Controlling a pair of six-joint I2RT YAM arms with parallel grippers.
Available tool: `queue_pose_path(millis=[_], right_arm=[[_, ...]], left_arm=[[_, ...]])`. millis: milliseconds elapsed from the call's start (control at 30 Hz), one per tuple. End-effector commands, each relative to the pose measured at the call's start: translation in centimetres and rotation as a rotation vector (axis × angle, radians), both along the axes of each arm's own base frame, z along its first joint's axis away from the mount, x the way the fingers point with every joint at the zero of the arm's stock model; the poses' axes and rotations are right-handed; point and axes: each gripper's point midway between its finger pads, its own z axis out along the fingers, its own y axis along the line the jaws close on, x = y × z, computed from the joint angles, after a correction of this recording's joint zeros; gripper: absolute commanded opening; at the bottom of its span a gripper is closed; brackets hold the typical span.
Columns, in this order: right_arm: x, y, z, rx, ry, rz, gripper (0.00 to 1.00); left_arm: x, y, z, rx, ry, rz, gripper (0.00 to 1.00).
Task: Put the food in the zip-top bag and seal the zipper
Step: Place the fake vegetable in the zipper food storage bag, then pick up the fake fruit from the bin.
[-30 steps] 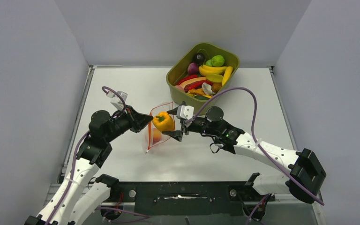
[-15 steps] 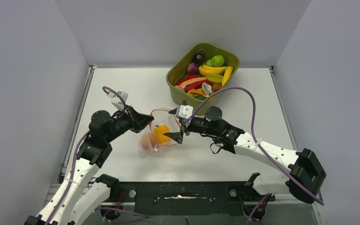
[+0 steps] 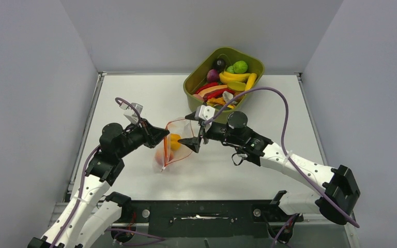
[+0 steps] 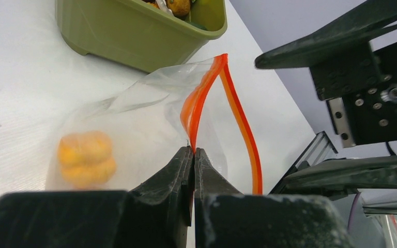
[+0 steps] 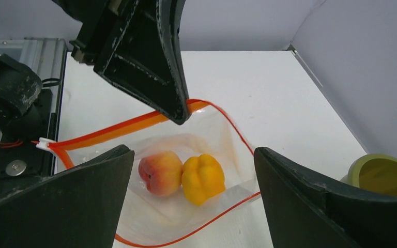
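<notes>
The clear zip-top bag (image 3: 178, 155) lies mid-table with its mouth held up and open. My left gripper (image 4: 193, 150) is shut on the orange-red zipper (image 4: 200, 98) at the mouth's near edge; in the top view the left gripper (image 3: 164, 135) is at the bag's left. Inside the bag rest a peach (image 5: 160, 173) and a yellow-orange pepper (image 5: 202, 178), touching each other. My right gripper (image 5: 194, 155) hangs open over the bag mouth with nothing between its fingers; in the top view the right gripper (image 3: 192, 132) is just right of the bag.
An olive-green tub (image 3: 255, 63) at the back right holds several more toy fruits and vegetables, among them bananas (image 3: 235, 77) and a lime (image 3: 240, 66). Grey walls stand on three sides of the white table (image 3: 134, 98).
The right gripper opened and let go of the pepper, which dropped into the bag beside the peach. The right gripper then rose a little. The left gripper kept its hold on the zipper.
</notes>
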Motion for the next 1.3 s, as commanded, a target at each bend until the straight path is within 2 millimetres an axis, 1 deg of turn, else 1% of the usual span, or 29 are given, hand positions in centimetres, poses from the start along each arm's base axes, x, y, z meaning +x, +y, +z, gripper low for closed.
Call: queue_pose_path(millis=[0,100,200,300,333,367,467,567,600,633,733,800,900,1000,1033,1100,1167,1233,1267], right_arm=[[0.7,-0.9,5.8,0.121,-0.029,-0.065,0.89],[2.1,-1.8,6.6,0.147,-0.01,-0.143,0.88],[5.3,-4.0,7.2,0.168,0.026,-0.315,0.88],[8.8,-6.5,7.0,0.163,0.099,-0.467,0.84],[10.0,-7.3,6.8,0.157,0.13,-0.509,0.83],[11.0,-8.0,6.4,0.147,0.16,-0.55,0.81],[13.9,-10.0,4.9,0.087,0.226,-0.688,0.74],[16.3,-11.5,3.2,-0.003,0.262,-0.802,0.72],[17.1,-12.0,2.6,-0.047,0.272,-0.832,0.71],[18.0,-12.5,2.7,-0.079,0.27,-0.862,0.7],[20.6,-14.4,0.7,-0.215,0.271,-0.959,0.67],[22.0,-15.7,0.0,-0.289,0.253,-1.014,0.66],[24.1,-17.6,-1.2,-0.401,0.228,-1.09,0.67],[26.1,-19.5,-2.7,-0.5,0.248,-1.145,0.7],[26.8,-19.8,-2.8,-0.513,0.254,-1.147,0.71],[27.8,-20.2,-3.9,-0.565,0.267,-1.139,0.73],[28.5,-20.3,-5.0,-0.625,0.266,-1.116,0.78],[29.1,-20.6,-5.8,-0.667,0.268,-1.112,0.8],[29.5,-20.7,-6.6,-0.693,0.273,-1.109,0.81]], left_arm=[[0.4,0.4,0.9,0.044,-0.097,0.011,0.0],[0.5,0.7,0.4,0.085,-0.117,0.007,0.0],[0.5,0.8,0.1,0.132,-0.154,-0.009,0.0],[0.6,1.0,-0.2,0.185,-0.194,-0.023,0.0],[0.5,1.1,-0.8,0.203,-0.196,-0.031,0.0],[0.5,1.1,-1.6,0.226,-0.196,-0.038,0.0],[0.2,1.3,-3.0,0.26,-0.197,-0.054,0.0],[0.0,1.4,-3.9,0.278,-0.202,-0.063,0.0],[-0.1,1.5,-4.0,0.28,-0.204,-0.061,0.0],[-0.1,1.5,-4.0,0.28,-0.21,-0.059,0.0],[-0.2,1.4,-3.7,0.27,-0.225,-0.065,0.0],[-0.3,1.3,-3.7,0.267,-0.23,-0.072,0.0],[-0.5,1.2,-3.7,0.269,-0.237,-0.083,0.0],[-0.6,1.2,-3.5,0.264,-0.246,-0.088,0.0],[-0.7,1.2,-3.4,0.262,-0.25,-0.09,0.0],[-0.9,1.1,-3.3,0.259,-0.256,-0.092,0.0],[-1.0,1.1,-3.1,0.257,-0.264,-0.091,0.0],[-1.0,1.2,-3.0,0.258,-0.269,-0.09,0.0],[-1.1,1.2,-3.0,0.258,-0.272,-0.09,0.0]])
